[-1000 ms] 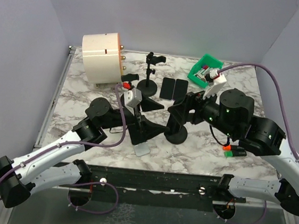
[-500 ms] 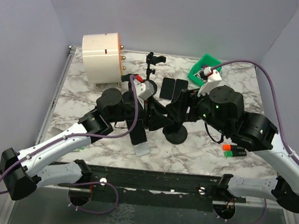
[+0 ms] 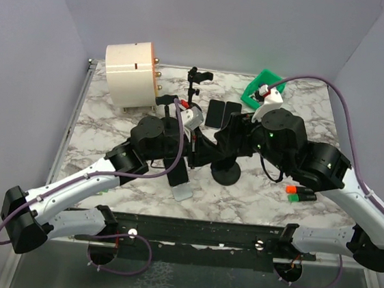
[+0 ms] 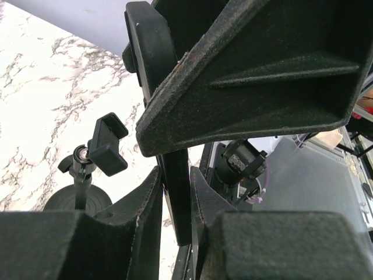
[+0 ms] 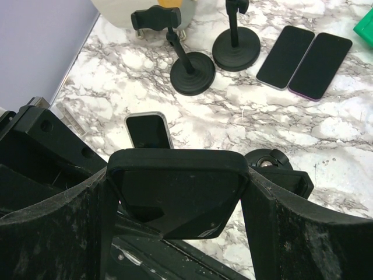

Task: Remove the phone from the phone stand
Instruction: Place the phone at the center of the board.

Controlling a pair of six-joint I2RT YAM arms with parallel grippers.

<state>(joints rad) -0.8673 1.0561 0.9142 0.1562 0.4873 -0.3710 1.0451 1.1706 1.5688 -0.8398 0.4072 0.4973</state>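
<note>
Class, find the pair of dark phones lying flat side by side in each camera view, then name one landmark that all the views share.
Top external: the pair of dark phones lies flat just above the centre of the picture, toward the table's far side.
Left wrist: not in it.
Right wrist: the pair is at the upper right.
Shared landmark: the white marble tabletop.

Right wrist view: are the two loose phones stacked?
No, one phone lies flat beside the other phone on the marble table.
</note>
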